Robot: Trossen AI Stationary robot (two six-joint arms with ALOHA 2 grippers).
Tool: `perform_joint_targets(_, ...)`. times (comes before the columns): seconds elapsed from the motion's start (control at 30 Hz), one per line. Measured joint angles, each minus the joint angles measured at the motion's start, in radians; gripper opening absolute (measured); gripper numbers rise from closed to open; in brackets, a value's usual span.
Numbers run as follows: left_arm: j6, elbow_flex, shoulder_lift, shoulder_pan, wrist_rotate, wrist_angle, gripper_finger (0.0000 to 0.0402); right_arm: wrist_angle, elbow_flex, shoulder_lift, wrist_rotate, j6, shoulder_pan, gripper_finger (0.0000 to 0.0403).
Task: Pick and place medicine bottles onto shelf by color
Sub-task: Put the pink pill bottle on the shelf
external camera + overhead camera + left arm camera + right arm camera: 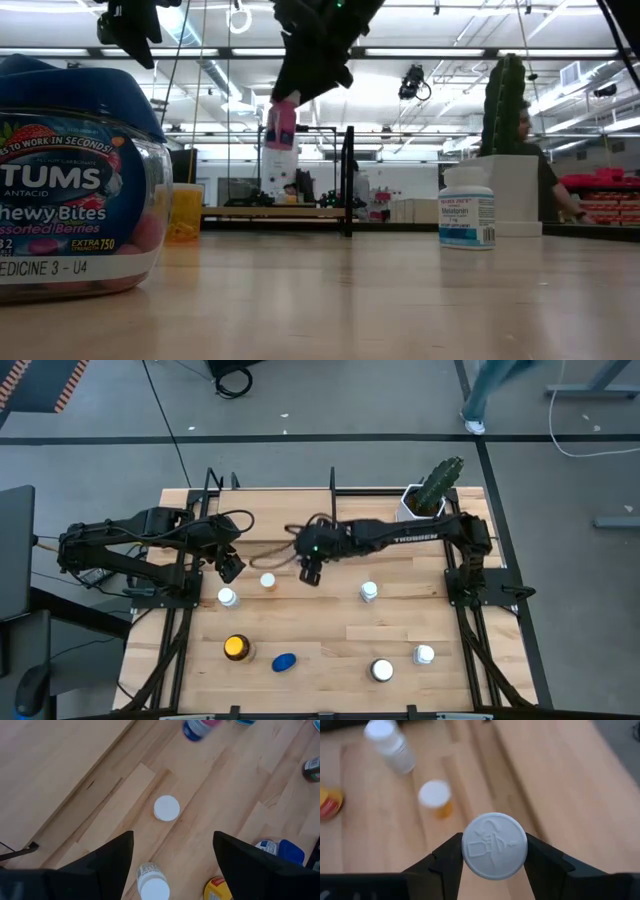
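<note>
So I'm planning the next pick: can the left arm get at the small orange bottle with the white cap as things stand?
Probably yes. The left pincer hangs open and empty just beside the orange bottle, with bare table between. The right pincer, gripping a white-capped bottle, hovers close on the other side.

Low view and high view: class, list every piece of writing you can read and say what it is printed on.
"TUMS", "ANTACID", "Chewy Bites", "EXTRA", "750": blue-lidded jar.
"MEDICINE 3 - U4": sticker on the same jar.
"Melatonin": small white bottle; its other print is too small.
"TROSSEN": right arm.
Pink bottle in right gripper: unreadable.
</note>
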Motion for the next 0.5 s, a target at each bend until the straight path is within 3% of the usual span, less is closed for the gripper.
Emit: perform_joint_targets(0.5,0.026,0.0,0.0,0.0,0.0,0.0,0.0279,0.038,0.135,0.0,0.006,0.006,-0.13,0.0188)
